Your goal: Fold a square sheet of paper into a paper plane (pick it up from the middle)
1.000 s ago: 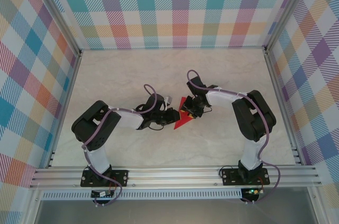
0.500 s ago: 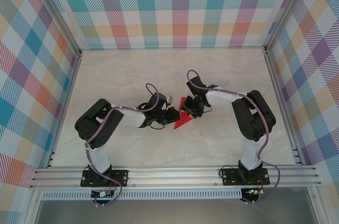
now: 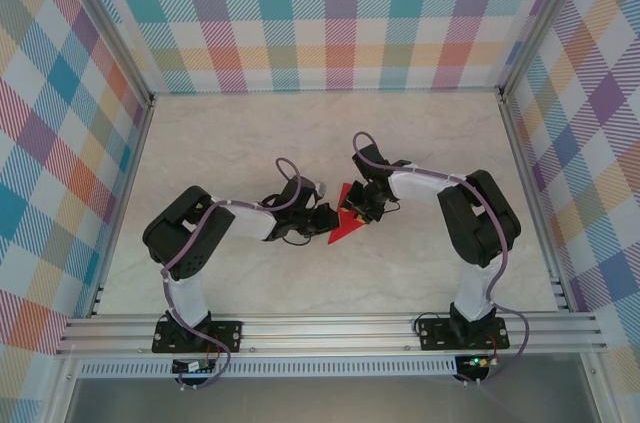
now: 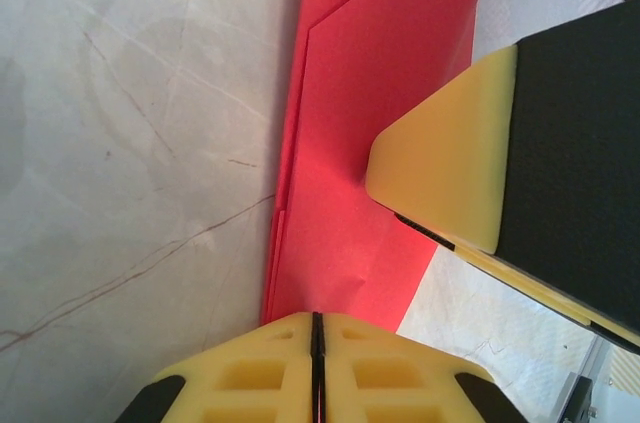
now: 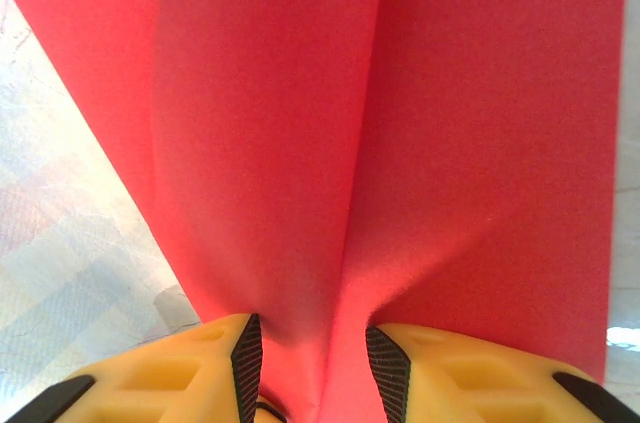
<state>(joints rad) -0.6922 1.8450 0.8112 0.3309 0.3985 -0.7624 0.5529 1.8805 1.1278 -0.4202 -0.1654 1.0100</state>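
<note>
From the overhead view much of the red paper (image 3: pixel 340 231) was covered. The left tool (image 3: pixel 322 220) and right tool (image 3: pixel 358 209) met over its middle, leaving a red tip on the near side and a small red corner on the far side.

In the left wrist view the left tool (image 4: pixel 315 321) was clenched, its yellow fingers pressed together along a thin seam. The near end of the paper (image 4: pixel 370 93) ran in under those fingertips. Whether any of it was pinched in the seam could not be made out, and it looked more likely that the tips were just sitting on it. The top of that frame cut the paper off, and one finger (image 4: pixel 450 173) of the right tool hid part of its right edge.

In the right wrist view the right tool (image 5: pixel 307 338) was part open, with a raised fold of the paper (image 5: pixel 300 123) between its two pads. The top and bottom edges of the frame cropped the paper, and a strip of pale bench (image 5: pixel 60 243) showed at the left.

The paper sat near the middle of the bench (image 3: pixel 250 143), folded to a narrow wedge. Its long axis ran roughly near to far, and its point aimed at the near edge, a little to the left
</note>
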